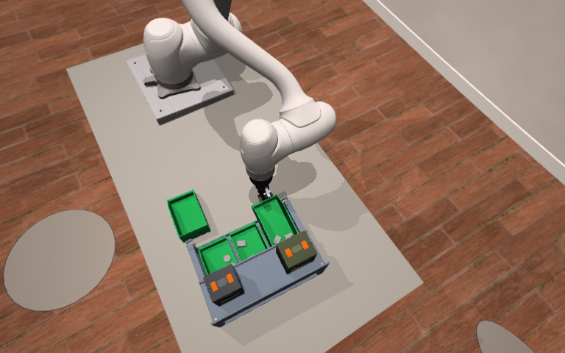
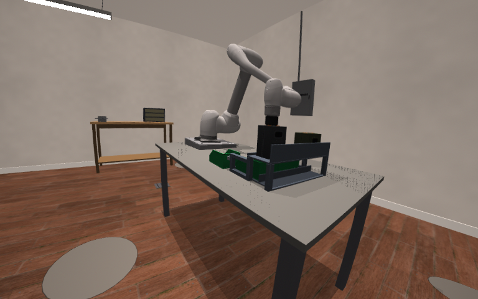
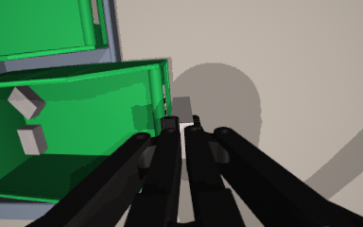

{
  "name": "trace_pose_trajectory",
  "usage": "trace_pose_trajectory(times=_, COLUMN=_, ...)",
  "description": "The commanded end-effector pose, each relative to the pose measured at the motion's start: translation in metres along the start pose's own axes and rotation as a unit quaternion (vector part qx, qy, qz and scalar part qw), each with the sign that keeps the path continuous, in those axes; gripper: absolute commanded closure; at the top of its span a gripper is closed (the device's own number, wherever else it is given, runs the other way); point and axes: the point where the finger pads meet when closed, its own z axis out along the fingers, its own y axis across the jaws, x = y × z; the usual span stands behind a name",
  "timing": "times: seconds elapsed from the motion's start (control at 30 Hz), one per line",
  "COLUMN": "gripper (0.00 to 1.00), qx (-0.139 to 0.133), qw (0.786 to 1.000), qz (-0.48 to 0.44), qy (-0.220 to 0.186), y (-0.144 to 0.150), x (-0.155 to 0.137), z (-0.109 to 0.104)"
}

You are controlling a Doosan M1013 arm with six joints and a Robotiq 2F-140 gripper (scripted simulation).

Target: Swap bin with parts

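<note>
Looking from the top, the tool [image 1: 265, 193] stands together, holding nothing, just outside the parts bin [image 1: 274, 219] protruding from the shelf [image 1: 266, 287]; the empty bin [image 1: 187, 214] sits on the desk [image 1: 137, 166]. From the wrist, fingertips meet beside the bin's front wall.

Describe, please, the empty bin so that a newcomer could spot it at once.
Find the grey shelf on the table. Three green bins sit in it; a fourth stands alone on the table beside the shelf's corner. It is the only bin off the shelf and holds no parts.
</note>
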Motion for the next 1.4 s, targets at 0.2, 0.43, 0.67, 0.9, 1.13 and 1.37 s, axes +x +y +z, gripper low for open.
trace_pose_trajectory(times=0.2, gripper=0.9, qx=0.0, qw=1.0, qz=0.0, qy=0.0, y=-0.005, x=0.0, z=0.0)
trace_pose_trajectory(times=0.43, gripper=0.9, qx=0.0, qw=1.0, qz=0.0, qy=0.0, y=-0.012, x=0.0, z=0.0)
trace_pose_trajectory(times=0.67, gripper=0.9, qx=0.0, qw=1.0, qz=0.0, qy=0.0, y=-0.018, x=0.0, z=0.0)
trace_pose_trajectory(times=0.9, gripper=0.9, qx=0.0, qw=1.0, qz=0.0, qy=0.0, y=-0.029, x=0.0, z=0.0)
trace_pose_trajectory(times=1.13, gripper=0.9, qx=0.0, qw=1.0, qz=0.0, qy=0.0, y=-0.036, x=0.0, z=0.0)
trace_pose_trajectory(times=1.37, gripper=0.9, qx=0.0, qw=1.0, qz=0.0, qy=0.0, y=-0.046, x=0.0, z=0.0)
